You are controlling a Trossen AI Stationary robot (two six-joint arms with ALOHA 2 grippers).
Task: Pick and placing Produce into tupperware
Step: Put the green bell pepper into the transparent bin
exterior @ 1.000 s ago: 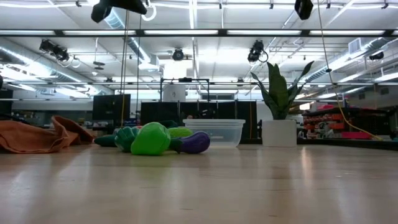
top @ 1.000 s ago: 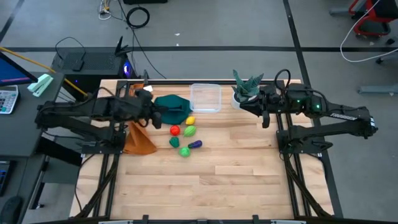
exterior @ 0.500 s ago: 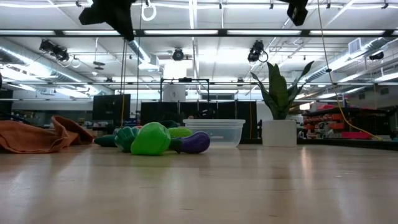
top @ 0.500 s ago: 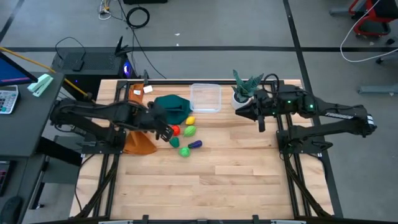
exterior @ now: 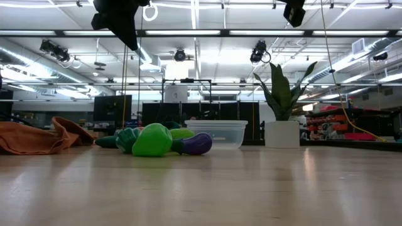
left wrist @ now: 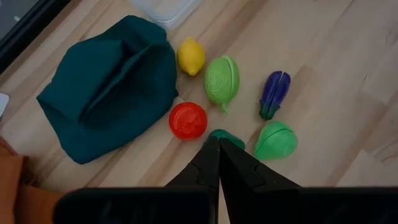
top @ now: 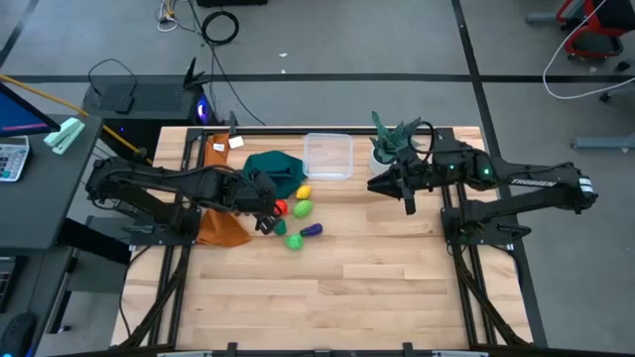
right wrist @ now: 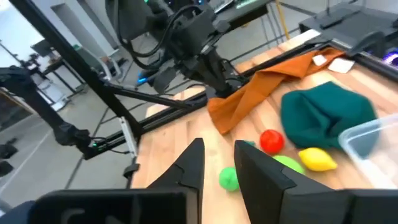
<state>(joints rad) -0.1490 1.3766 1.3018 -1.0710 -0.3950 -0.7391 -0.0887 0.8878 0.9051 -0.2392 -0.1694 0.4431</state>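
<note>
The produce lies in a cluster on the wooden table: red [top: 281,207], yellow [top: 305,192], light green [top: 302,208], dark green [top: 278,227], bright green [top: 295,241] and purple [top: 312,230] pieces. The clear tupperware [top: 328,156] stands behind them toward the far edge. My left gripper [left wrist: 217,144] is shut and slants down above the dark green piece [left wrist: 229,135], well clear of the table [exterior: 125,25]. My right gripper [right wrist: 219,163] hangs high to the right of the produce [top: 375,184], its fingers apart with nothing between them.
A teal cloth [top: 273,174] lies crumpled by the produce on the far left side. An orange cloth [top: 220,226] lies under the left arm. A potted plant [top: 392,144] stands right of the tupperware. Bare wood stretches toward the near edge.
My left gripper has come from over the teal cloth toward the near edge, sinking and tipping down until it stands over the produce. My right gripper has drifted toward the table's left, away from the plant. The produce has kept still.
</note>
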